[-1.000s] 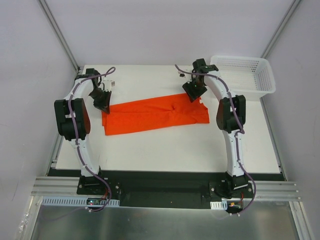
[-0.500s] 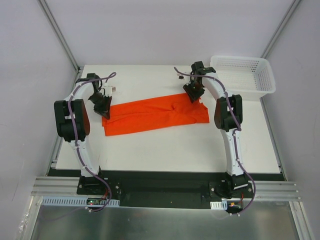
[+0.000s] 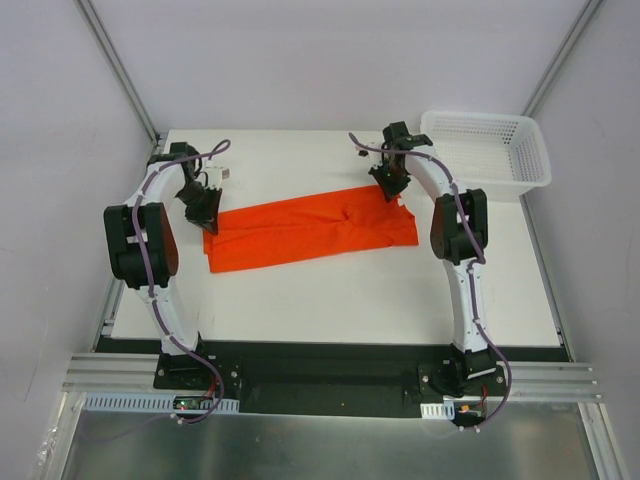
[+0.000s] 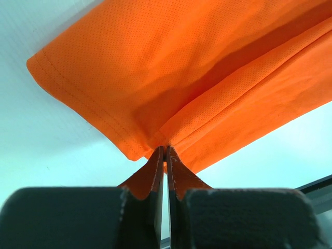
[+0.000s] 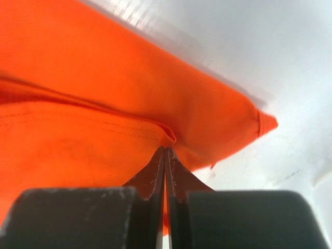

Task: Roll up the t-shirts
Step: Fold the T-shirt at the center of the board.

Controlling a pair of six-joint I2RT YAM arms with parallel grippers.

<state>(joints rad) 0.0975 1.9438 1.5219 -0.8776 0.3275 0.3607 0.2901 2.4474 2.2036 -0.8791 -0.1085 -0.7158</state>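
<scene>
A plain bright orange-red t-shirt [image 3: 310, 232] of thin soft cloth lies folded into a long band across the middle of the flat white table [image 3: 330, 290], running from left to right with its right end a little farther back. The left gripper [image 3: 205, 210] is down at the far left corner of the band. In its wrist view the two dark fingers are pressed together, with a bunched fold of the hemmed edge pinched between their tips. The right gripper [image 3: 392, 185] sits at the far right corner of the band. Its fingers are likewise closed tight, and a small pucker of the cloth is nipped at the tips beside the pointed corner. A white plastic mesh basket [image 3: 500, 160] stands at the far right corner of the table, apart from the shirt.
</scene>
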